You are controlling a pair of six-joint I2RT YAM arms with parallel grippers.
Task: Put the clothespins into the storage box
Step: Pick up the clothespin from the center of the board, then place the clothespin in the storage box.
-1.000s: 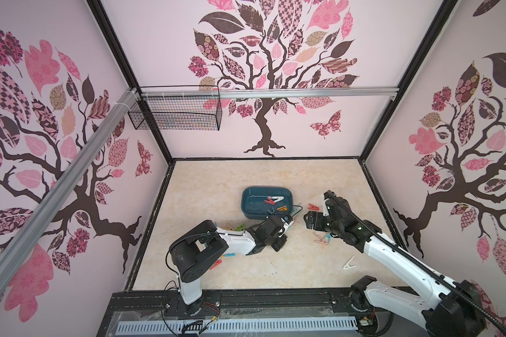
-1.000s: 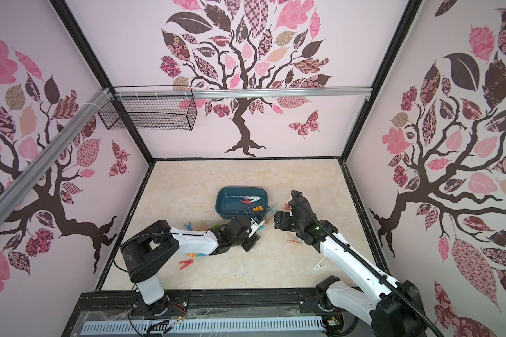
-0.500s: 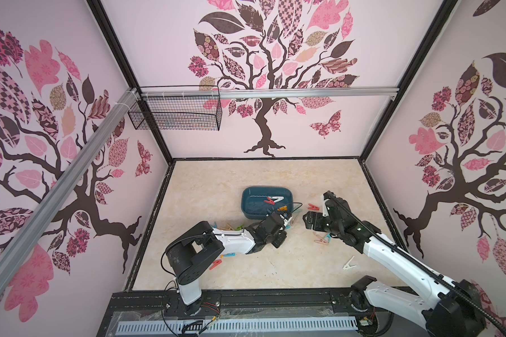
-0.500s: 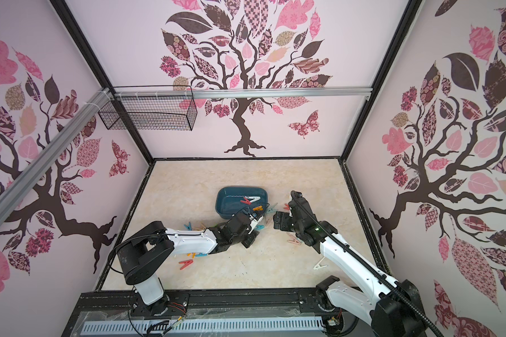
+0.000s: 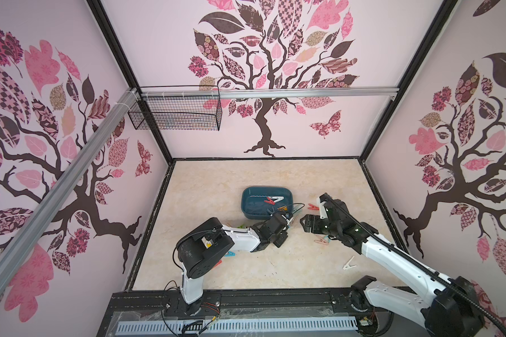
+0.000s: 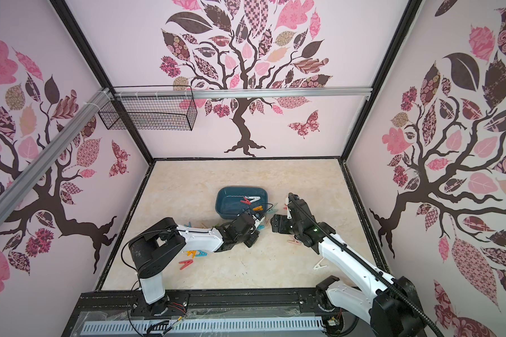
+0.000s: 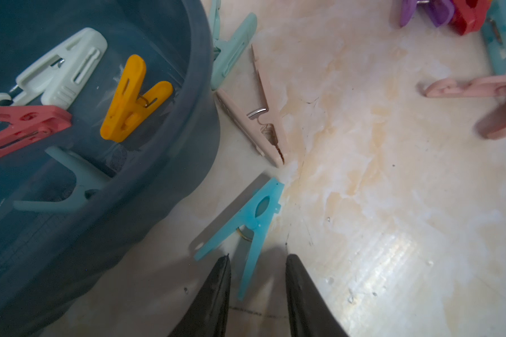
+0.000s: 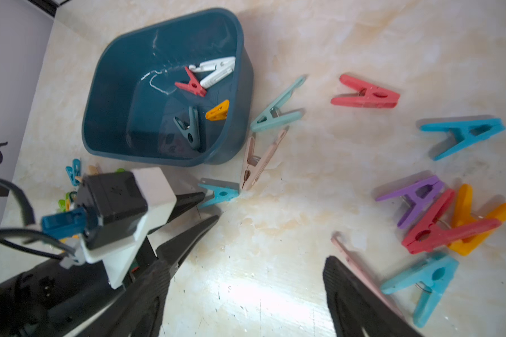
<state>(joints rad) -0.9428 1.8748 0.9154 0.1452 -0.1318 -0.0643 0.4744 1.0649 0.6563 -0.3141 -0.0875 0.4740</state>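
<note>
storage box [image 8: 123, 96] is sitting on the table [image 5: 216, 181], four clothespins [image 8: 216, 112] inside | light blue clothespin [image 7: 253, 216] is lying just beside the box | left gripper [image 7: 257, 258] is hovering narrow around its leg, not pinching | right gripper [image 8: 249, 264] is hanging wide near the box, empty

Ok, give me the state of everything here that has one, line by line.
storage box: upright on the table, open-topped, four pegs inside.
white peg, red peg, orange peg, grey peg: lying loose in the box.
left gripper: open, fingers either side of one leg of the light blue peg.
light blue peg: flat on the table beside the box, not gripped.
right gripper: open, holding nothing.
beige peg: on the table, outside the box.
</note>
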